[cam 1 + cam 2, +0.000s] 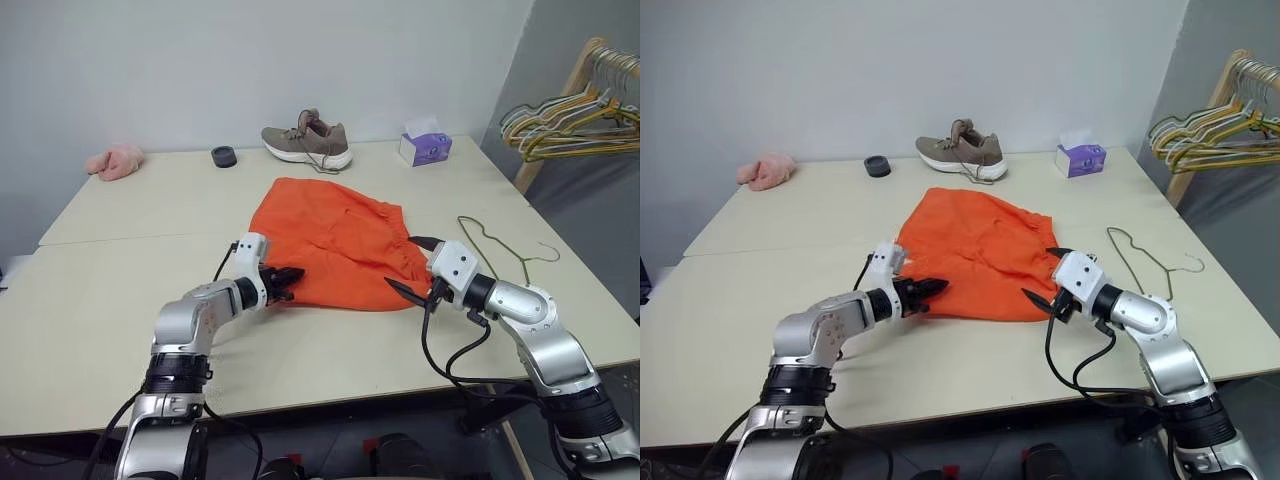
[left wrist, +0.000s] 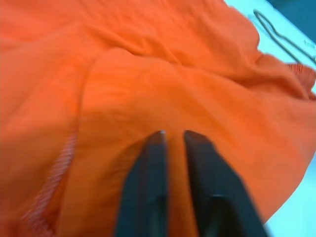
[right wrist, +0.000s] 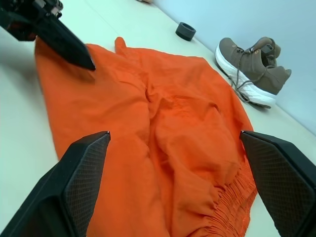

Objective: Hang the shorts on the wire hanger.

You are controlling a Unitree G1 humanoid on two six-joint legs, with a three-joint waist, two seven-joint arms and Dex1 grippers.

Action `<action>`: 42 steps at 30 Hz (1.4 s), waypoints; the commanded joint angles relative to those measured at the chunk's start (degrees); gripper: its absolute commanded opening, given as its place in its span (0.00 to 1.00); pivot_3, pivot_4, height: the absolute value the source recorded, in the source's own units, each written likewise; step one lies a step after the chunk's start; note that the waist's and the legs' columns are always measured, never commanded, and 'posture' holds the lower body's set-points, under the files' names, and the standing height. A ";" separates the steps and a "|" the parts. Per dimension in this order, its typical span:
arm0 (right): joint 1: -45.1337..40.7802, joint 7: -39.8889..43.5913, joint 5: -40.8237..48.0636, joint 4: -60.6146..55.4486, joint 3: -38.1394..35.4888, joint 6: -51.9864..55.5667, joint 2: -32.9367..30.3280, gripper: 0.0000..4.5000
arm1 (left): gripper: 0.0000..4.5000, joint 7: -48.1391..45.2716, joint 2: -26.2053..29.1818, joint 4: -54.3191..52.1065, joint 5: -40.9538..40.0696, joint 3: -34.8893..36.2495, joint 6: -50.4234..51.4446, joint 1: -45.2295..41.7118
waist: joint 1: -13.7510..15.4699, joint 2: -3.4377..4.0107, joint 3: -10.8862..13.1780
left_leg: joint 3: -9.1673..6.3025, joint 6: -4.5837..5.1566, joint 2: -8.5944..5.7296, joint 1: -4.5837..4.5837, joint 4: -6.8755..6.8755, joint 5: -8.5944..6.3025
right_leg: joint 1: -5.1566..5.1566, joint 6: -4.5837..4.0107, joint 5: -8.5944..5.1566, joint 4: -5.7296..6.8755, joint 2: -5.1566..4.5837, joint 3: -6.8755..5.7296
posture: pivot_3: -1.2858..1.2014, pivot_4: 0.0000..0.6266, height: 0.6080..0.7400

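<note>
Rm: plain pale-grey wall (image 1: pixel 250 60) behind. Two beige tables (image 1: pixel 120 300) butted w/ seam between – matte tops, even light. Wooden garment rack (image 1: pixel 575 85) at right – near table's far corner.

left gripper (image 1: pixel 290 279): fingers pinched together, pointing inward | right gripper (image 1: pixel 412 264): fingers spread wide, pointing inward

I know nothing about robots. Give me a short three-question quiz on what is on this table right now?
1. True or false: the left gripper is shut on the shorts.
2. The right gripper is: A open, B shut.
3. What lies on the table beside the shorts, on the robot's right?

Key: 1 false; 2 A; 3 the wire hanger.
</note>
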 commanded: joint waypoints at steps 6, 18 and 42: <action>-1.91 0.24 0.78 -0.89 -1.17 0.11 0.16 1.00 | 0.01 10.77 -1.82 -6.55 0.68 5.50 -2.79 1.48 | 0.41 -0.04 -0.03 | -0.01 0.00 -0.02 0.00 0.04 0.00 | 0.03 0.05 0.03 0.00 -0.02 -0.04 | 0.43 0.00 1.00; -6.00 16.16 -3.13 7.89 7.15 -3.18 -9.56 1.00 | 0.01 -4.05 11.15 -6.84 3.74 -3.72 -9.02 7.30 | -0.33 -0.05 -0.07 | 0.07 0.03 -0.03 0.01 0.04 0.02 | 0.02 0.08 0.05 -0.01 -0.02 0.01 | 0.42 0.00 1.00; -20.13 16.65 -14.46 34.34 12.74 -15.73 -4.27 0.01 | 0.20 -6.22 11.61 -5.13 5.14 -3.44 -19.88 6.09 | -1.11 -0.05 -0.09 | 0.03 0.17 -0.05 0.03 0.06 0.12 | 0.06 0.03 0.17 0.05 -0.08 -0.02 | 0.43 0.00 1.00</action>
